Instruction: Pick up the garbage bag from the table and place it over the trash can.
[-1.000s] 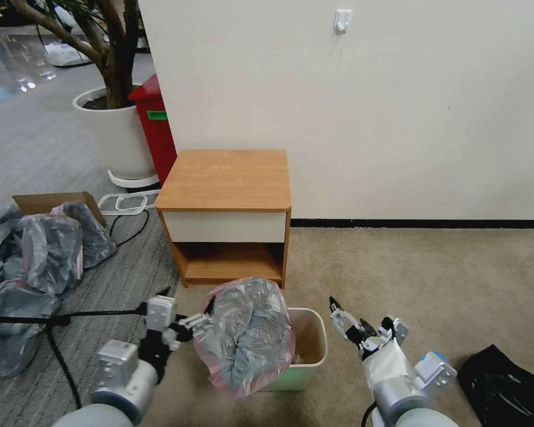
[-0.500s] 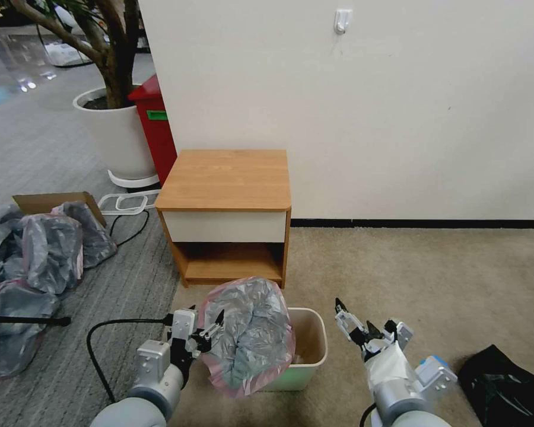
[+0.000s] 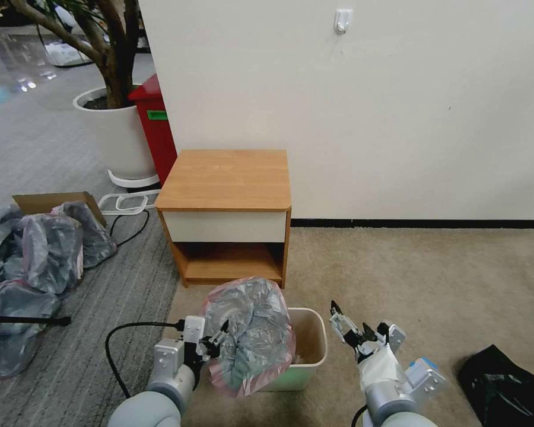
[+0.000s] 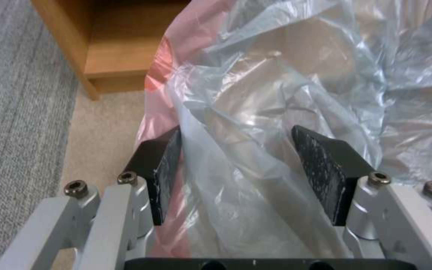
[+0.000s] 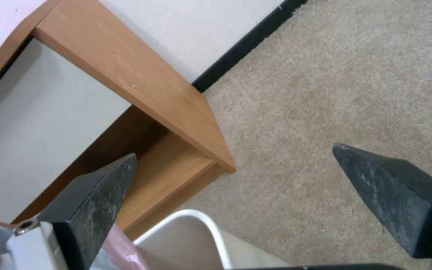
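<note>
item: garbage bag (image 3: 250, 335), translucent grey plastic with a pink-red rim band, crumpled. it is draped over the left side of the trash can (image 3: 311, 344), its bulk standing above the rim and hanging down the can's left and near walls. no print or lettering can be read on it.

item: trash can, cream-beige, rectangular, set on the beige carpet (image 3: 421, 279) just in front of the desk (image 3: 225, 178); right half of its mouth is left uncovered.

item: desk, light wood with a white drawer front and a low shelf opening, stood against the white wall; its top is bare.

item: left tool (image 4: 246, 176), placed at the bag's left edge; its dark pads (image 4: 321, 172) are set apart with folds of bag film and pink rim lying between them, not pinched.

item: right tool (image 3: 349, 328), held just right of the can above the carpet, spread wide, nothing between the pads.

item: tall red bin (image 3: 154, 127), behind the desk to the left, bearing a green label; its writing is too small to be read.
</note>
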Robot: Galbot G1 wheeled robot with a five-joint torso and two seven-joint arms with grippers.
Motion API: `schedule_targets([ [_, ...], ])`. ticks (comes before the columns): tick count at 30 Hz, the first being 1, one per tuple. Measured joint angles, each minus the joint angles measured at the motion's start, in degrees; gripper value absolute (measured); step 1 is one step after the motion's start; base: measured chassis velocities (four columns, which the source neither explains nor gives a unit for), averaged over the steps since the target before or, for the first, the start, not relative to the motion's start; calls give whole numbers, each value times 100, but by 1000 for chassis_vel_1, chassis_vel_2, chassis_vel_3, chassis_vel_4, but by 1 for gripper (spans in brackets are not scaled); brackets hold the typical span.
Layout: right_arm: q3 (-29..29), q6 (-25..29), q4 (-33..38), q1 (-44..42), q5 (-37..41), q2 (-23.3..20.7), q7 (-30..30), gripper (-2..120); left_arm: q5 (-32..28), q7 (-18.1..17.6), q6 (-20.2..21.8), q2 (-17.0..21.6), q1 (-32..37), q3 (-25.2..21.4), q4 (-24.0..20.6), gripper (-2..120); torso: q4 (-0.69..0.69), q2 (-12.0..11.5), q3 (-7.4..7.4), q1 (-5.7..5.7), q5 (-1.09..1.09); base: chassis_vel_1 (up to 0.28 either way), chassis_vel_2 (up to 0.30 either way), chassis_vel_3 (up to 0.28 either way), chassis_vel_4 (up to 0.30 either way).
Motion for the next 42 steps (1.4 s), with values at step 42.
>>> schedule_targets([
  [42,49,55,-83,-83,-115,19,28,100,-1440,-1450,1044,-4,-1151,444,229,61,0,0,0,0,0,0,0,0,0],
])
